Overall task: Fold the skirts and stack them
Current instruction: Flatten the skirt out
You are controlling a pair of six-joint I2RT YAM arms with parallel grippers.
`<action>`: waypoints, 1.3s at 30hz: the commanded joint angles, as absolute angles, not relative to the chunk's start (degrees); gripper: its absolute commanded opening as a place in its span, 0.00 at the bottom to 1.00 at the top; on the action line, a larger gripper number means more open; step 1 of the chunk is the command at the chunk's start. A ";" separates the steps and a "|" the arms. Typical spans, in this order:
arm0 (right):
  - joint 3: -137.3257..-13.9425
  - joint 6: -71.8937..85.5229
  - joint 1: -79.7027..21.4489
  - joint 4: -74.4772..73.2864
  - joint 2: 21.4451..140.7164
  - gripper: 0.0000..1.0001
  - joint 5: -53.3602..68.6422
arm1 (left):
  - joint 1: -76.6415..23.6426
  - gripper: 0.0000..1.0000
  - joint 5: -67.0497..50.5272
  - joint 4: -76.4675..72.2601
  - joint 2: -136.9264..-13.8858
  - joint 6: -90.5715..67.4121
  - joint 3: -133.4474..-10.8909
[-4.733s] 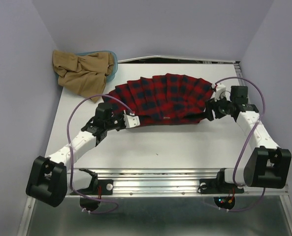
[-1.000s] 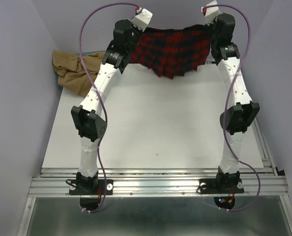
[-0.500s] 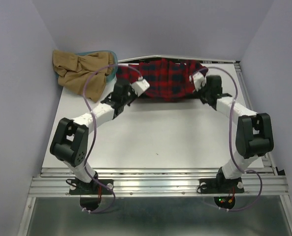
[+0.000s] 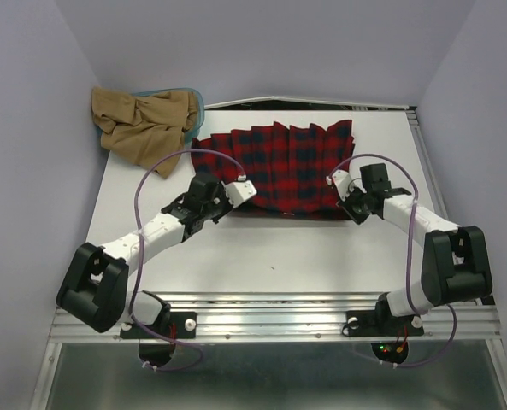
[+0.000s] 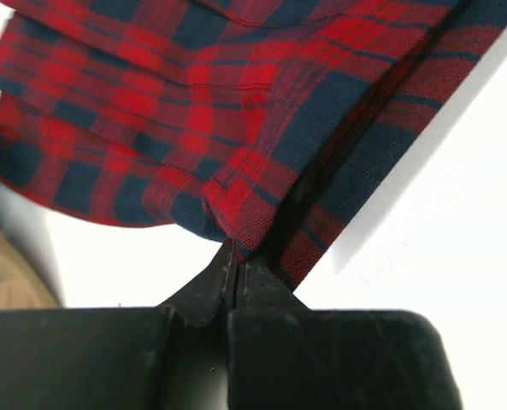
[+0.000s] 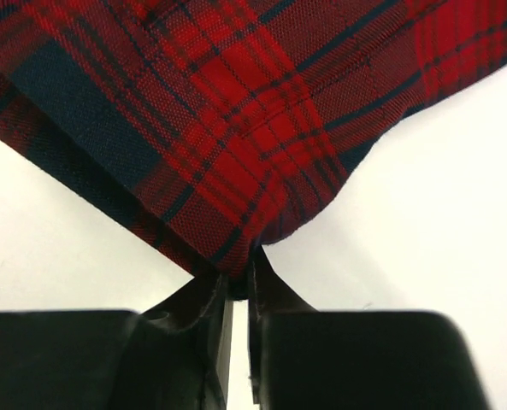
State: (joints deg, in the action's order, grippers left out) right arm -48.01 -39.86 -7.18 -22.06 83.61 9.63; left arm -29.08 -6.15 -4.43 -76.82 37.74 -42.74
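Left pincer (image 5: 234, 249) and right pincer (image 6: 240, 266) are each clamped on a near corner of the red plaid skirt (image 4: 279, 166). Best to set both down level, hem taut, then let go together. It lies pleated and doubled across the far middle of the surface (image 4: 279, 256), tan skirt (image 4: 142, 124) crumpled far left.

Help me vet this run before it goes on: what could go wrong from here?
1. The left gripper and right gripper each pinch only a small nip at the near edge of the plaid skirt; a tug might free it.
2. Layers look bunched at the left pinch, so releasing may leave an uneven fold.
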 commanded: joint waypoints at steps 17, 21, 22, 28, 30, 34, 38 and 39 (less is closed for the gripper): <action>-64.58 -41.31 -15.21 -57.39 75.85 0.94 15.20 | -37.35 0.56 -16.17 30.05 -65.30 41.31 -52.99; -71.78 -40.97 -15.21 -61.17 77.07 0.88 19.15 | -37.35 0.52 -18.63 33.57 -66.62 42.10 -55.98; -72.42 -39.74 -15.21 -59.61 77.52 0.82 18.81 | -37.35 0.52 -17.68 32.88 -67.40 40.36 -55.90; -73.12 -33.84 -15.21 -50.28 88.66 0.43 14.07 | -37.53 0.36 -14.33 24.70 -73.73 30.95 -56.60; -73.30 -33.84 -15.21 -49.92 92.44 0.35 12.93 | -37.79 0.29 -13.36 24.17 -78.21 29.09 -57.21; -67.79 -36.56 -15.21 -47.73 96.59 0.29 8.28 | -38.50 0.22 -10.39 24.78 -85.14 30.23 -55.11; -61.64 -39.11 -15.21 -46.76 96.15 0.29 4.32 | -38.58 0.09 -5.37 27.95 -89.99 32.95 -50.90; -60.48 -40.16 -15.21 -46.58 96.07 0.29 3.70 | -38.58 0.09 -3.80 27.95 -90.26 33.83 -48.63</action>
